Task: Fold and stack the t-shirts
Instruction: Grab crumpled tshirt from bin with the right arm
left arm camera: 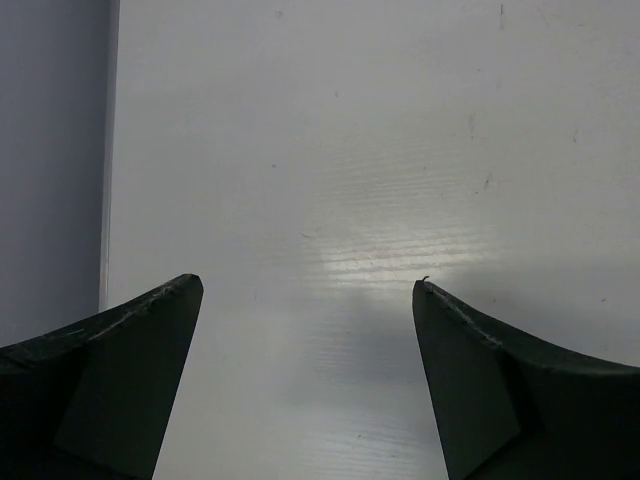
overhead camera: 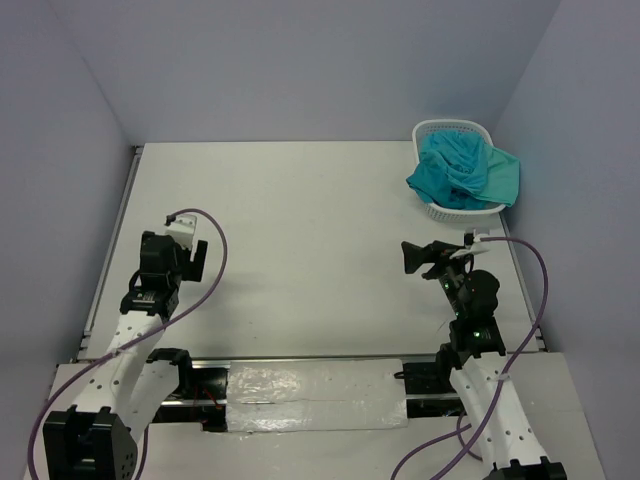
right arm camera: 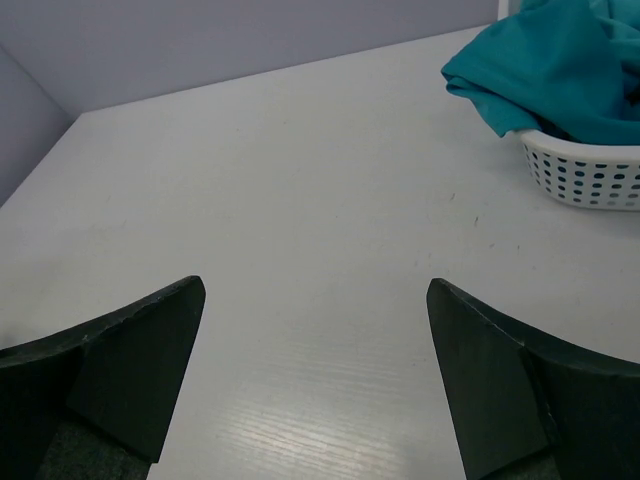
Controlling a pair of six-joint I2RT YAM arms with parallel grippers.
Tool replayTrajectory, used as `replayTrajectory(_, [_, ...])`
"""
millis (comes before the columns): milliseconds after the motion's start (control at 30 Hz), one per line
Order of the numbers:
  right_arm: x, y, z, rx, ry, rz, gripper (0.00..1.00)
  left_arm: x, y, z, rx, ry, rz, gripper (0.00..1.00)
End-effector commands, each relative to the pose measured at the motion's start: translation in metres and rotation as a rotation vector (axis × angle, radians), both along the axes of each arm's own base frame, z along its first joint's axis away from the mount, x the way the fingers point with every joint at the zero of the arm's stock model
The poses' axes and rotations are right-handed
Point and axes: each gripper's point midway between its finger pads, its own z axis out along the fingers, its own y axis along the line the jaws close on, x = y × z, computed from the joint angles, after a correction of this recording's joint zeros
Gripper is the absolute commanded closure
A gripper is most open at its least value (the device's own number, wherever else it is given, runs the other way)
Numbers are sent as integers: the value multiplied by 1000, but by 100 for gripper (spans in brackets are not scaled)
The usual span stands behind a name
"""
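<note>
Up ahead and off to the right of our right claw [right arm camera: 315,290], the t-shirts [right arm camera: 555,70] are sitting heaped in the white basket [right arm camera: 585,175], with teal cloth spilling over the rim on the side facing us. We're hanging that claw above the worktop [overhead camera: 300,220], fingers spread wide and gripping nothing at all. Over on the other side, our left claw [left arm camera: 308,285] is hovering released too, with only blank surface showing between its tips. The heap is lying well apart from it, far across to its right and beyond. So the right arm is clearly the nearer one, and we're judging the reach belongs to it: forward and rightward to that overhanging fold. We're not seeing any clean long axis in the bundle; it's crumpled, spreading a little wider across than deep from above. No shirt is lying flat for folding yet, so we're reading this as the very start.
</note>
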Motion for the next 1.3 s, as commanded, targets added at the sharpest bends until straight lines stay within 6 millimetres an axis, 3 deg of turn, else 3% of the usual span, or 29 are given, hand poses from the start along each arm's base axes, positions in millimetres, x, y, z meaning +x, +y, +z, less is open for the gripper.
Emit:
replayTrajectory(0, [2, 2, 15, 25, -10, 4, 0, 4, 3, 15, 4, -33, 25, 1])
replayTrajectory(33, [4, 1, 33, 32, -33, -5, 0, 3, 5, 14, 11, -25, 31, 1])
replayTrajectory(100, [10, 3, 41, 3, 5, 14, 0, 3, 4, 16, 45, 9, -6, 1])
replayTrajectory(133, [13, 4, 75, -23, -18, 30, 0, -2, -7, 6, 42, 80, -95, 1])
replayTrajectory(200, [38, -3, 78, -79, 101, 26, 0, 1, -20, 9, 110, 152, -270, 1])
replayTrajectory(233, [47, -15, 118, -86, 106, -7, 1, -2, -30, 5, 87, 190, -338, 1])
replayTrajectory(267, [74, -23, 105, -80, 210, -9, 1, 1, -34, 6, 92, 208, -381, 1])
replayTrajectory(300, [85, -38, 112, -26, 246, -11, 7, 11, -38, 12, 84, 231, -406, 1])
replayTrajectory(333, [100, -48, 146, 11, 219, -13, 17, 10, -41, 8, 63, 283, -424, 1])
replayTrajectory(367, [126, -61, 129, 71, 296, -21, 27, 24, -43, 30, 44, 264, -418, 5])
replayTrajectory(400, [141, -77, 157, 142, 268, -70, 40, 31, -46, 18, 13, 350, -421, 11])
replayTrajectory(467, [179, -97, 137, 174, 326, -131, 42, 44, -47, 33, -34, 395, -387, 20])
replayTrajectory(500, [193, -108, 156, 159, 284, -176, 36, 50, -47, 24, -53, 442, -369, 19])
replayTrajectory(533, [205, -115, 151, 156, 299, -204, 32, 54, -48, 25, -72, 445, -350, 18])
replayTrajectory(567, [226, -126, 125, 157, 361, -235, 29, 61, -48, 29, -76, 428, -344, 16])
replayTrajectory(600, [239, -135, 142, 141, 333, -262, 24, 64, -49, 28, -82, 420, -345, 16])
replayTrajectory(633, [255, -148, 102, 117, 435, -309, 19, 66, -50, 28, -82, 406, -350, 15])
replayTrajectory(667, [265, -154, 93, 100, 457, -324, 15, 65, -50, 24, -82, 404, -349, 14])
replayTrajectory(700, [278, -158, 110, 70, 423, -327, 15, 68, -50, 26, -76, 372, -352, 14])
replayTrajectory(733, [290, -164, 67, 17, 521, -353, 14, 68, -50, 25, -70, 368, -354, 14])
replayTrajectory(767, [298, -170, 58, -16, 541, -379, 13, 66, -49, 20, -68, 374, -353, 14])
replayTrajectory(800, [308, -177, 67, -38, 522, -405, 13, 67, -48, 20, -61, 366, -346, 13])
replayTrajectory(833, [314, -186, 29, -47, 608, -435, 13, 67, -47, 17, -60, 369, -341, 13])
replayTrajectory(900, [326, -187, 18, -65, 615, -427, 14, 68, -46, 15, -58, 371, -335, 13])
replayTrajectory(933, [332, -181, -2, -98, 644, -405, 15, 69, -46, 15, -61, 368, -334, 13])
replayTrajectory(1033, [334, -173, -24, -176, 688, -401, 17, 74, -45, 17, -57, 352, -323, 13])
replayTrajectory(1100, [331, -165, -31, -227, 698, -398, 24, 76, -44, 17, -55, 353, -313, 14])
replayTrajectory(1233, [325, -159, -29, -237, 690, -375, 51, 81, -43, 19, -48, 347, -314, 15])
replayTrajectory(1267, [323, -156, -29, -241, 690, -364, 64, 83, -43, 21, -46, 339, -315, 15])
